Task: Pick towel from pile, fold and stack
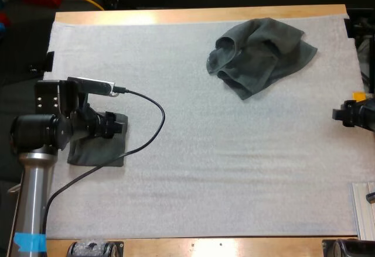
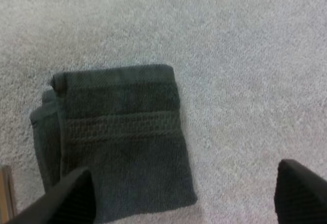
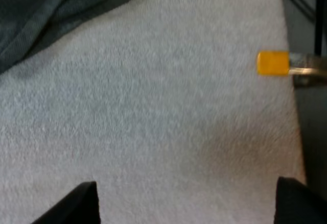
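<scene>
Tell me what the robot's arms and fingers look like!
The left arm has chunky black joints on a shiny silver tube, with a blue band low down. The right arm is black too. The left gripper and right gripper each have two black fingers with ribbed faces.

Folded towel (image 1: 96,151) partly under the left end effector (image 1: 119,123)
</scene>
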### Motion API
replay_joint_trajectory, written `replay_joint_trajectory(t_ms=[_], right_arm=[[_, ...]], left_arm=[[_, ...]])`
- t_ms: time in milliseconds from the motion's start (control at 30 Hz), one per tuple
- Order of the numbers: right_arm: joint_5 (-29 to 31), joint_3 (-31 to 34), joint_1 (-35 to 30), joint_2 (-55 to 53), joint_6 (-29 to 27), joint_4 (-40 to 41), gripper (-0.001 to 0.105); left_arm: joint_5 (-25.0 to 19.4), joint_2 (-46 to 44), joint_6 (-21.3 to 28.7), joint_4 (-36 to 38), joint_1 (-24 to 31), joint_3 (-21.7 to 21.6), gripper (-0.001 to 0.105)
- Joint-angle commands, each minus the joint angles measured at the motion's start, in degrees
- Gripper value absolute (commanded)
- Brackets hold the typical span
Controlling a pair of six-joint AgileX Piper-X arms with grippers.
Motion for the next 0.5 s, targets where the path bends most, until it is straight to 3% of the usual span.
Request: replay_joint_trajectory(t_ms=[0,467], right_arm=[[0.45,-0.25,-0.14,-1.31,-1.35,0.52,0.067],[0.0,-0.25,-0.04,-12.58,-1.91,3.45,0.067]], left_arm=[[0.37,-1.06,-0.37,0.32,-0.19,-0.26,0.069],[0.37,-12.01,-0.61,0.34,-0.19,1.89,0.069]])
